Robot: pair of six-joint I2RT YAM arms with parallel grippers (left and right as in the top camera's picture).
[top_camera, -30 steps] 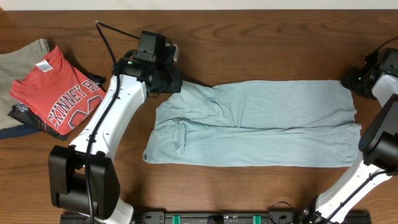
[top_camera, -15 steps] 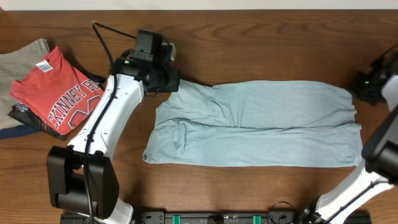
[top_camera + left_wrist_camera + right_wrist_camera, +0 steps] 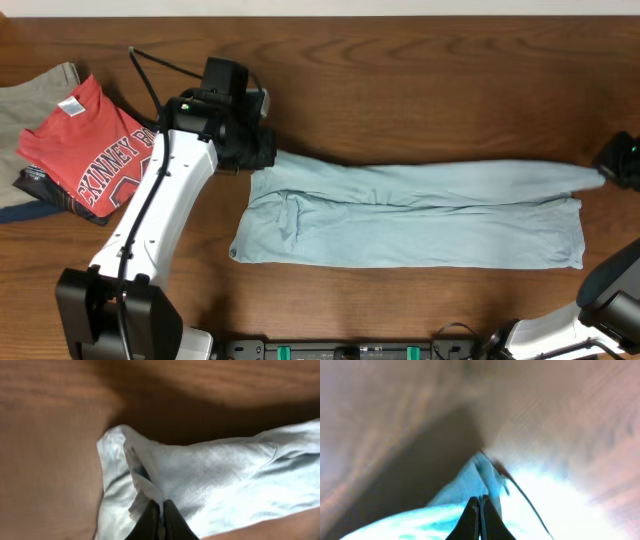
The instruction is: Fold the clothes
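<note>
My left hand and right hand each pinch a far corner of the pale blue garment on the worktop.

The garment stretches left to right across the desk. The left hand is on its rear left corner, the right hand on its rear right corner. Folded T-shirts lie piled far left.

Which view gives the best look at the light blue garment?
The overhead view: the whole light blue garment shows, stretched lengthwise. The left wrist view shows only one bunched corner pinched by the left gripper; the right wrist view shows a blurred corner in the right gripper.
</note>
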